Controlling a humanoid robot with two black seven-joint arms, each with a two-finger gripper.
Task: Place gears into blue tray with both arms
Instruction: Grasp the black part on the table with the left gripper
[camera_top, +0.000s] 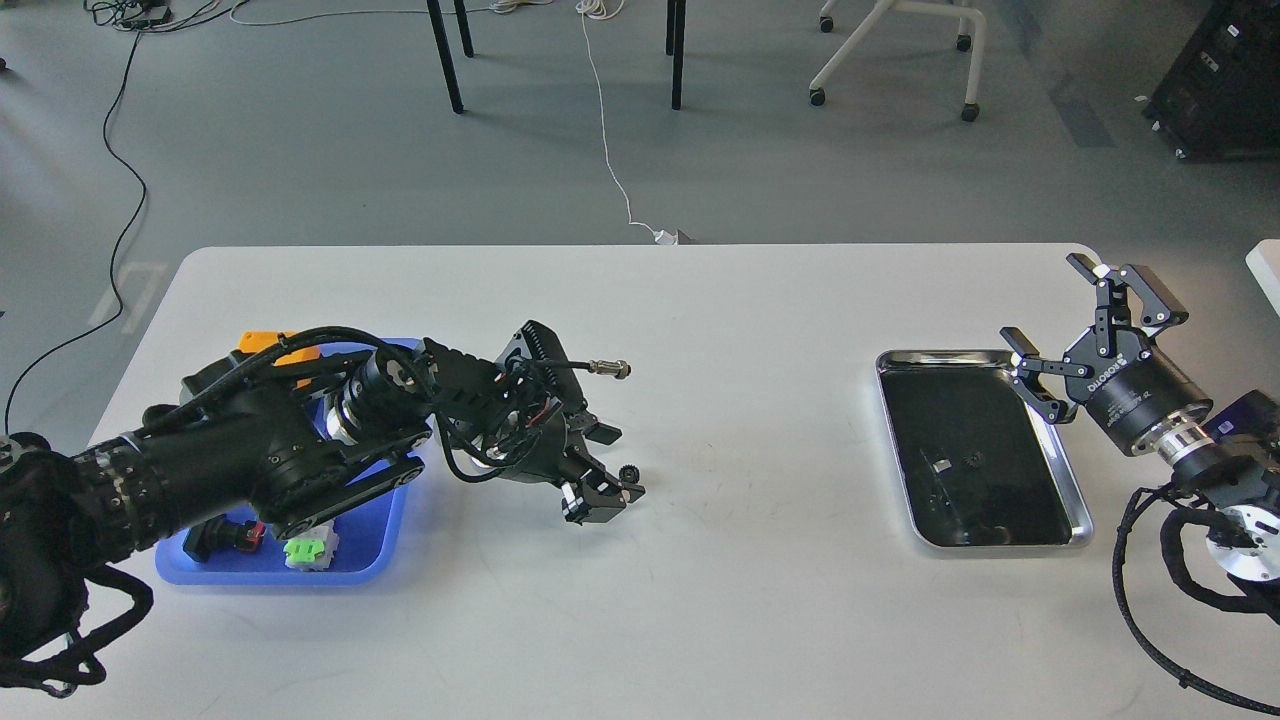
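One gear, a tiny black toothed disc, lies on the white table near its middle. My left gripper is tilted down over the table with its fingers apart. The gear sits at the fingertips, between the upper finger and the lower one. The blue tray lies at the left, largely covered by my left arm. A second tiny dark gear rests in the steel tray. My right gripper hovers open over that tray's far right corner, holding nothing.
In the blue tray's front part lie a black push-button with a red collar and a green-faced silver switch. An orange part shows behind my left arm. Chair and table legs stand on the floor beyond the table.
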